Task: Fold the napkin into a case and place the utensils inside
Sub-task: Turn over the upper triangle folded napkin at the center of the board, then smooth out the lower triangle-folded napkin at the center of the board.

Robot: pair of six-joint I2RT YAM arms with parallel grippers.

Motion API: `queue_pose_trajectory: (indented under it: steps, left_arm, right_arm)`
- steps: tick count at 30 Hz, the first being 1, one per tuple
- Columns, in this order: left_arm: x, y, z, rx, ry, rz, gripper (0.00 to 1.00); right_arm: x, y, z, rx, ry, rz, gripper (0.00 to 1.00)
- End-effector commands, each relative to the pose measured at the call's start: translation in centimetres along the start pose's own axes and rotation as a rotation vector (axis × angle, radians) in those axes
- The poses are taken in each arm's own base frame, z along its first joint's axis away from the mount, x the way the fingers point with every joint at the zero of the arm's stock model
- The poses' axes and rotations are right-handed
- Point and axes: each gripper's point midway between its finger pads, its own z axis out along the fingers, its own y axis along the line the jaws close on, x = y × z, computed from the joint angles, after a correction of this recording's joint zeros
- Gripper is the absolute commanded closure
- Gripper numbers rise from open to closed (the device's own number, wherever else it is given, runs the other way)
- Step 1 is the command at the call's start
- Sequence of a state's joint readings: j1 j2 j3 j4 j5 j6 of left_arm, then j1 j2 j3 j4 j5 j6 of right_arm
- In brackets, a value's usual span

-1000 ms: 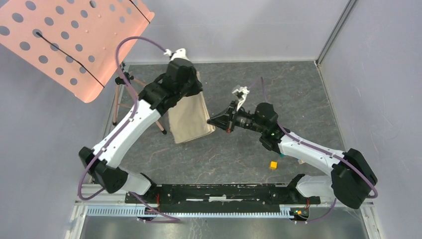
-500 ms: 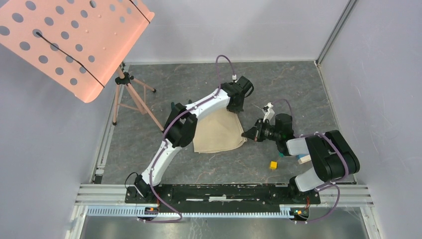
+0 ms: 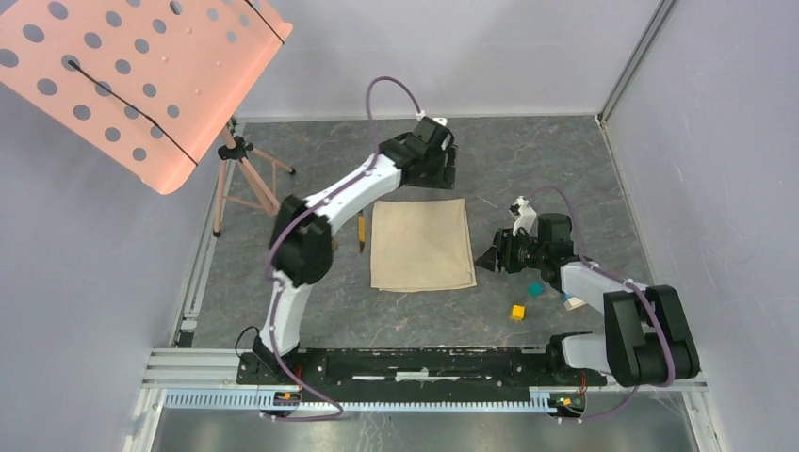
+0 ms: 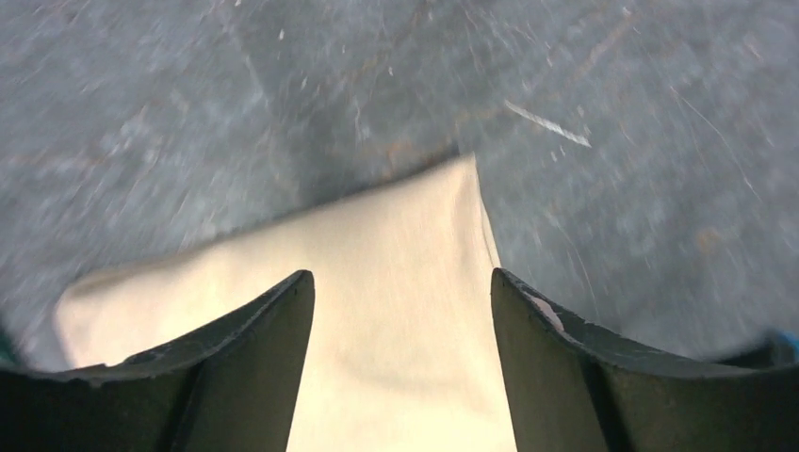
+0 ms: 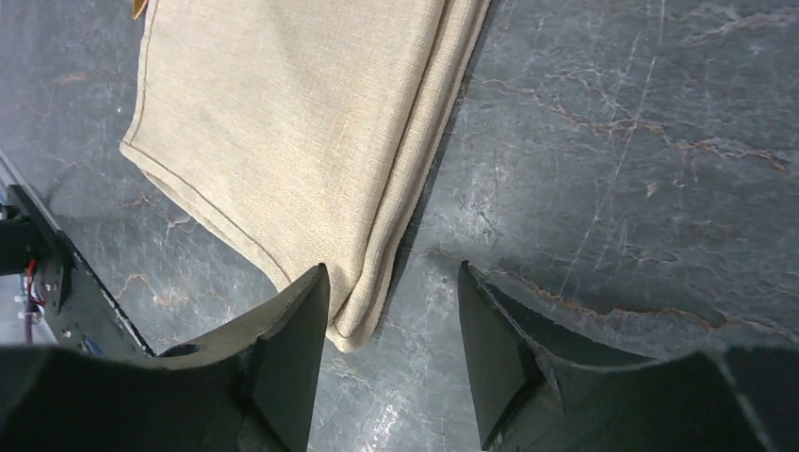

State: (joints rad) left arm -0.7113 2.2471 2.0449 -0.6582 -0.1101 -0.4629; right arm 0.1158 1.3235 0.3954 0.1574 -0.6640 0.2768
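The napkin (image 3: pixel 421 245) lies mid-desk (image 3: pixel 584 169), folded into a flat rectangle with layered edges showing. The left arm (image 3: pixel 344 191) hangs over its far edge and the right arm (image 3: pixel 589 278) sits by its right edge, both with jaws released, grasping nothing. One utensil (image 3: pixel 360 229) lies just beside the napkin, outside it, so loading seems yet to do.

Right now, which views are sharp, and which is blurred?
Left wrist view: motion blur, the table streaked, the napkin edges soft. Right wrist view: sharp, weave clear, slight glare on the table. Top view: sharp, evenly lit.
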Motion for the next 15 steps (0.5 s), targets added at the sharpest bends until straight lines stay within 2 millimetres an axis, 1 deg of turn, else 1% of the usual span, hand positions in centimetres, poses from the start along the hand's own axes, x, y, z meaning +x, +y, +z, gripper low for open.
queue_pose_trajectory:
  steps: [1,2,3,5,6,7,9,11,13,15]
  left_arm:
    - [-4.4,-1.9,-11.7,0.155,-0.201,0.012,0.23]
    - [-3.3,-1.3,-12.1,0.165,-0.183,-0.004,0.23]
    - [-2.8,-1.3,-13.2,0.188,-0.188,-0.027,0.23]
    - [0.1,-0.9,-13.8,0.234,-0.155,-0.059,0.22]
    - [1.0,-1.1,-14.4,0.271,-0.154,-0.083,0.22]
    - [2.4,-1.0,-14.6,0.295,-0.139,-0.102,0.22]
    - [4.4,-0.4,-15.2,0.310,-0.123,-0.127,0.22]
    - [6.4,0.5,-15.4,0.308,-0.100,-0.140,0.23]
    - [7.9,1.4,-15.7,0.292,-0.091,-0.148,0.23]
    - [8.9,2.2,-16.2,0.274,-0.089,-0.149,0.23]
  right_arm:
    - [0.1,0.2,-0.3,0.065,0.031,-0.074,0.40]
    - [0.5,0.4,-0.1,0.083,0.048,-0.087,0.39]
    - [0.6,0.6,0.1,0.098,0.055,-0.099,0.39]
    - [0.5,0.2,0.1,0.171,0.047,-0.126,0.38]
    - [0.7,0.2,0.0,0.196,0.053,-0.138,0.37]
    - [0.9,0.3,0.1,0.212,0.066,-0.147,0.36]
    - [1.5,0.6,0.4,0.234,0.097,-0.161,0.36]
    - [2.0,0.7,0.8,0.265,0.122,-0.180,0.38]
    - [2.7,0.2,0.8,0.309,0.145,-0.194,0.45]
    - [3.0,-0.1,0.6,0.343,0.156,-0.219,0.50]
